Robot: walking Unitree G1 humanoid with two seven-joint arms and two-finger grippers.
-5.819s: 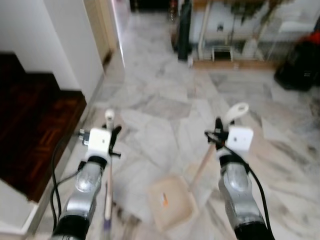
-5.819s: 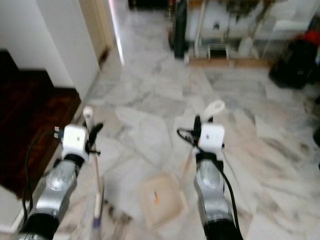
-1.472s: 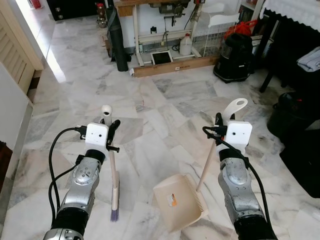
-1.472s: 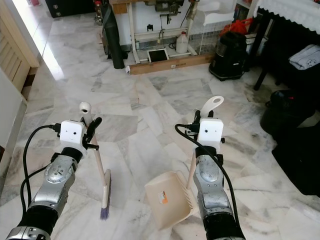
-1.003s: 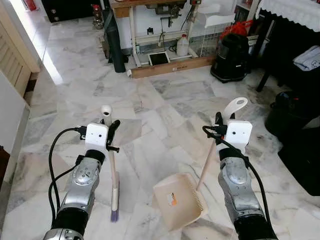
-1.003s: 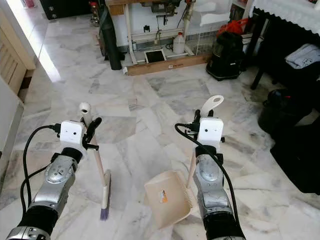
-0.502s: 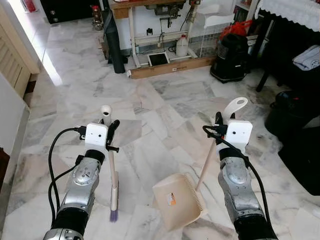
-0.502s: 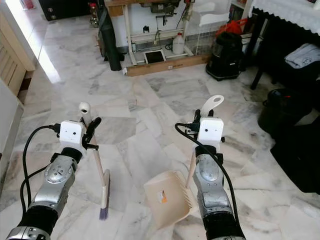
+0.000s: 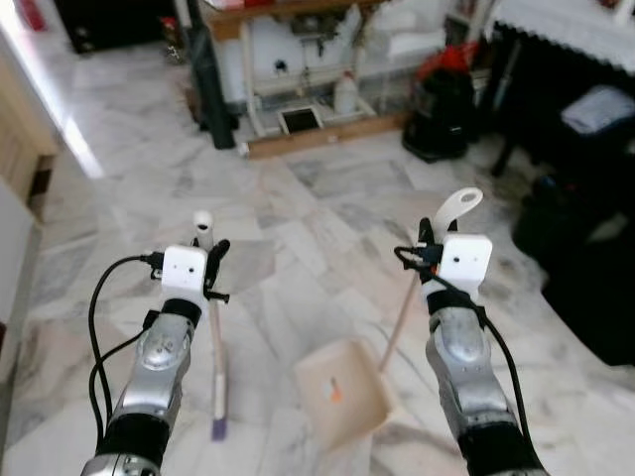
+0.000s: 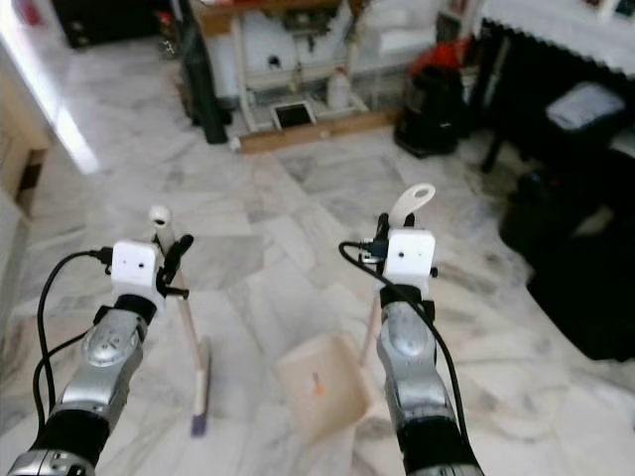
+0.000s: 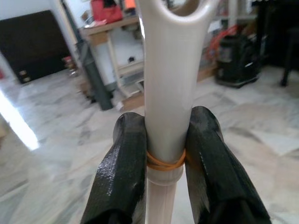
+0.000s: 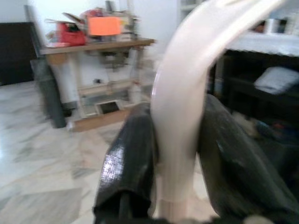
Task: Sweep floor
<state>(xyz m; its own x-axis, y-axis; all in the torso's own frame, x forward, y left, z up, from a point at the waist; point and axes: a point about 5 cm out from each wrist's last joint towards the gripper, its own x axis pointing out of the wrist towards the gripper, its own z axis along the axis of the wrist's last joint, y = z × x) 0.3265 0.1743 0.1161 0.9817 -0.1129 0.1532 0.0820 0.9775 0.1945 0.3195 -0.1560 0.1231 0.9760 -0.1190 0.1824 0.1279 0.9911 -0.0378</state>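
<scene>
Gripping broom [image 9: 216, 367] in left pincer [image 11: 167, 154], dustpan [image 9: 342, 389] handle in right pincer [image 12: 175, 158], both clamped tight.
Hanging near-upright over marble floor [image 9: 298, 213]; bristles just left of pan.
</scene>
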